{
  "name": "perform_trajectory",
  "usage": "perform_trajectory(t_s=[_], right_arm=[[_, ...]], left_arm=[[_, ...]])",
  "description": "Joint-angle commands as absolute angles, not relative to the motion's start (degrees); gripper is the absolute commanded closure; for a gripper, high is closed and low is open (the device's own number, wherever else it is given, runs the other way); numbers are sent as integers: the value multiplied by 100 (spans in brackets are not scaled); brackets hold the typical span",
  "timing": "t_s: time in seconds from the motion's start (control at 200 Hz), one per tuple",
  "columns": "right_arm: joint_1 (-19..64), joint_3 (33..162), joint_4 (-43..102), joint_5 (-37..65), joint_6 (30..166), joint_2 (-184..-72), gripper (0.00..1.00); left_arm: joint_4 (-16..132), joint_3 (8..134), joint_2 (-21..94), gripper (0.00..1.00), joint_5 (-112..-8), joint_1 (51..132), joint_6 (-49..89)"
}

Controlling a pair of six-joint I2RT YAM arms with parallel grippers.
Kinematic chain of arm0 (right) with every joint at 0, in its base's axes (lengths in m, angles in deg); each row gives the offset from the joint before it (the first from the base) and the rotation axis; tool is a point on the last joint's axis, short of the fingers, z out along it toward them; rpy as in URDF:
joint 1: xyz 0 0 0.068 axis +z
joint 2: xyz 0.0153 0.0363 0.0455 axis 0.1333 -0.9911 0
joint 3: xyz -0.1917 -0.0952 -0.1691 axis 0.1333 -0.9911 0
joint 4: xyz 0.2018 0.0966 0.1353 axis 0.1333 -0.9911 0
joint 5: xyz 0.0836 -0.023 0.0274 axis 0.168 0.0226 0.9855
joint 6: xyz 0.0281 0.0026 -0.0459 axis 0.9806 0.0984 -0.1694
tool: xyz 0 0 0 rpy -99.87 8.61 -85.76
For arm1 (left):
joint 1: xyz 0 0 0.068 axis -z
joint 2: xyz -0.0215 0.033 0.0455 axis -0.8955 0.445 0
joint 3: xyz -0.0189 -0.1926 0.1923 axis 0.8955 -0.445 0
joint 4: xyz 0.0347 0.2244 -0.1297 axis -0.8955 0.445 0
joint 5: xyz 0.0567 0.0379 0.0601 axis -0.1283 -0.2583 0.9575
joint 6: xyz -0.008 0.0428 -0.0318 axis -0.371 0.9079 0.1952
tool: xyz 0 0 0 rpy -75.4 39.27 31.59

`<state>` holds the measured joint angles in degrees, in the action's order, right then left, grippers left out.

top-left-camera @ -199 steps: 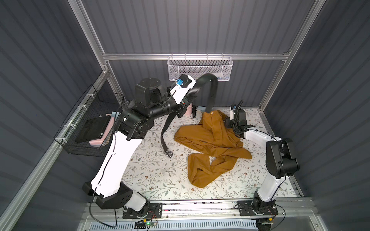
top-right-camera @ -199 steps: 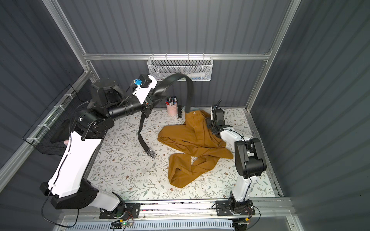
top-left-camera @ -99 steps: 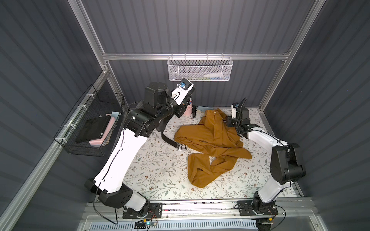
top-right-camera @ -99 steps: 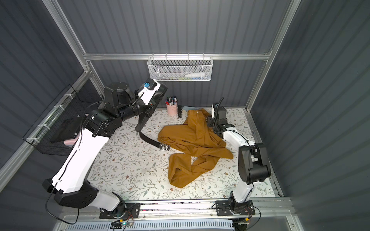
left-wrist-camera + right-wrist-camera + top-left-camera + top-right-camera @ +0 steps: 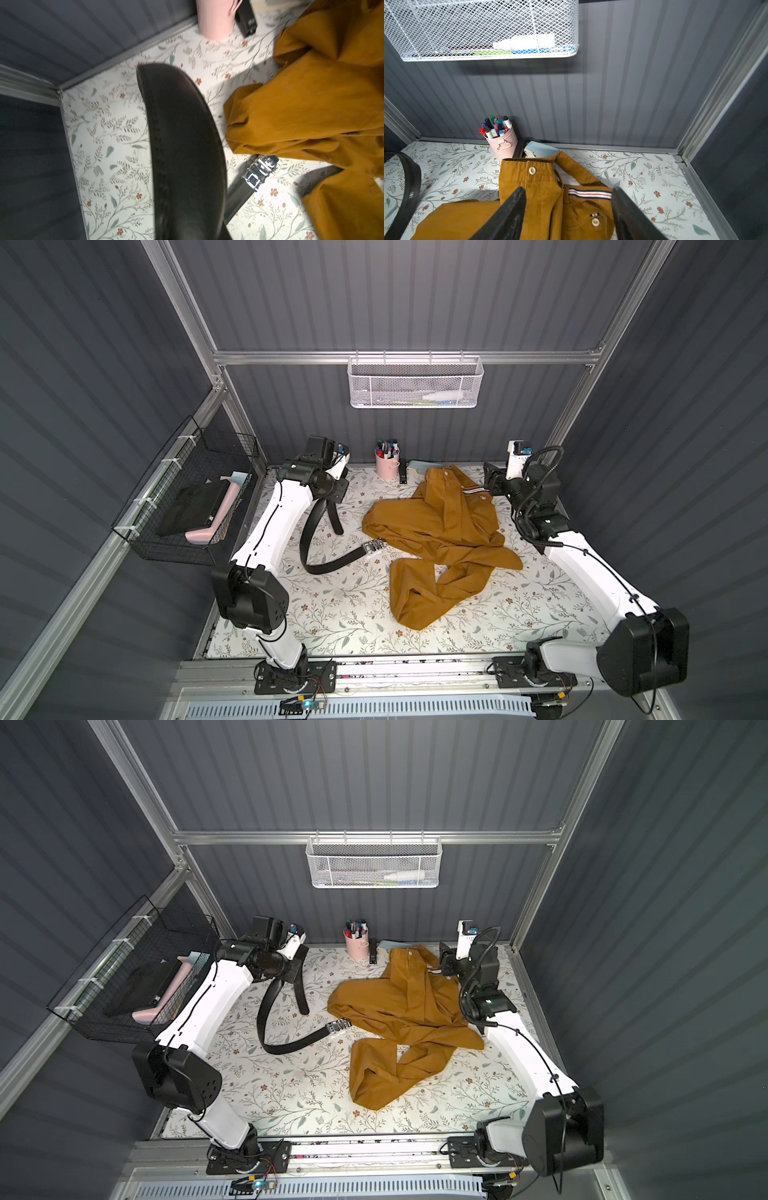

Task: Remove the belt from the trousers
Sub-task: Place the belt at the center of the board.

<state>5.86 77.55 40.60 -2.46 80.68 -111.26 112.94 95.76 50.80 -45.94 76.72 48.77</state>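
The belt [image 5: 182,145] looks clear of the trousers [image 5: 436,522], so the step in hand is judged to be setting it down apart from them. The left gripper [image 5: 333,494], at the back of the worktop [image 5: 332,614], is closed on the strap. From there the strap hangs in a wide loop and runs along the surface to its buckle [image 5: 374,546], which lies just beside the nearest trouser fold, perhaps touching it. To do this well, draw the strap sideways, away from the cloth, until the buckle drags clear. Then lower it and let go, so the stiff loop does not spring back onto the fabric. The right gripper [image 5: 569,190] stands wide above the waistband [image 5: 589,194] and grips nothing that shows; it should lift straight off without snagging the cloth. The strap is smooth, dark leather, flat, and firm enough to hold its curve. The buckle is bright, blocky metal. The trousers are matte mustard cotton, limp and heavily creased, with a pale button [image 5: 532,170] and a ribbed striped elastic band.
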Motion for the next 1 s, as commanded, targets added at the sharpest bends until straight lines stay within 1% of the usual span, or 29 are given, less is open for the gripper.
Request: perform_trajectory(t_s=[0.0,0.065,0.085,0.15,0.195,0.26,0.36,0.56,0.575,0.585,0.595,0.61,0.745,0.881,0.996], right_arm=[[587,7076,4536,-914,8172,-10455,24],[570,6605,4799,-1324,8171,-10107,17],[557,6481,4850,-1451,8179,-10021,15],[520,6164,4899,-1760,8261,-9790,10],[476,5983,4879,-1895,8318,-9659,9],[417,5793,4819,-1962,8412,-9522,8],[359,5612,4752,-1981,8520,-9393,8],[298,5423,4777,-2038,8643,-9366,6],[297,5408,4784,-2053,8647,-9376,5],[293,5394,4792,-2064,8651,-9384,5],[290,5384,4788,-2081,8661,-9388,5],[289,5374,4797,-2109,8669,-9404,4],[228,5247,4826,-2305,8813,-9554,1],[166,5080,4966,-2379,8808,-9636,1],[105,4885,5270,-2370,8706,-9649,1]], left_arm=[[11241,9160,5071,96,-4608,7495,4662],[11191,8950,5134,87,-4542,7465,4711],[11195,8905,5153,82,-4539,7465,4720],[11191,8759,5222,59,-4496,7465,4733],[11183,8682,5263,50,-4444,7465,4746],[11222,8620,5340,41,-4432,7465,4774],[11345,8654,5367,31,-4665,7465,4773],[11409,8726,5102,21,-4645,7465,4809],[11436,8753,5080,13,-4656,7465,4816],[11448,8764,5060,10,-4671,7465,4826],[11464,8785,5045,4,-4680,7465,4833],[11483,8810,5019,1,-4695,7465,4837],[11608,9074,4711,0,-5133,7465,4889],[11683,9412,4293,0,-6093,7465,5013],[11723,9662,3985,0,-6718,7465,4778]])
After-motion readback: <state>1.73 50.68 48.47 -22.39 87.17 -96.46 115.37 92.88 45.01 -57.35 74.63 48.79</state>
